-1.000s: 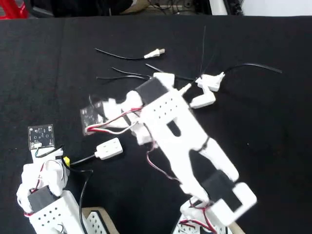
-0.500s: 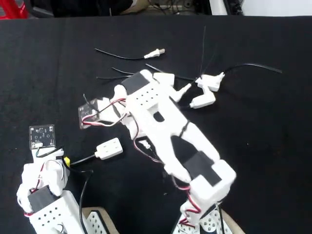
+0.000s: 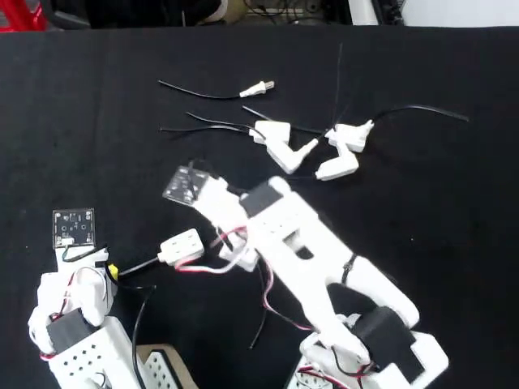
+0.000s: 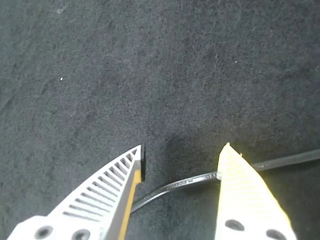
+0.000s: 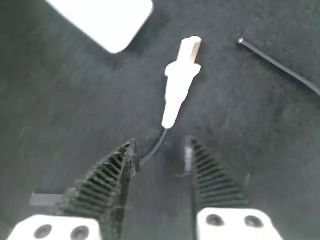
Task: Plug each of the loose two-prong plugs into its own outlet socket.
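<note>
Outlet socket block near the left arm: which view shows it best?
High view: the white outlet socket block lies whole, cord attached. Right wrist view catches a white block corner, probably it, beyond a two-prong plug. Left wrist view: a black cable.

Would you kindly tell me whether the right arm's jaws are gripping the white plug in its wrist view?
No, the white plug lies on the black cloth beyond the tips of the open jaws.

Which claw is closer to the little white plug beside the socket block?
Right. The right claw sits open just behind the plug; the left claw straddles a black cable farther away.
</note>
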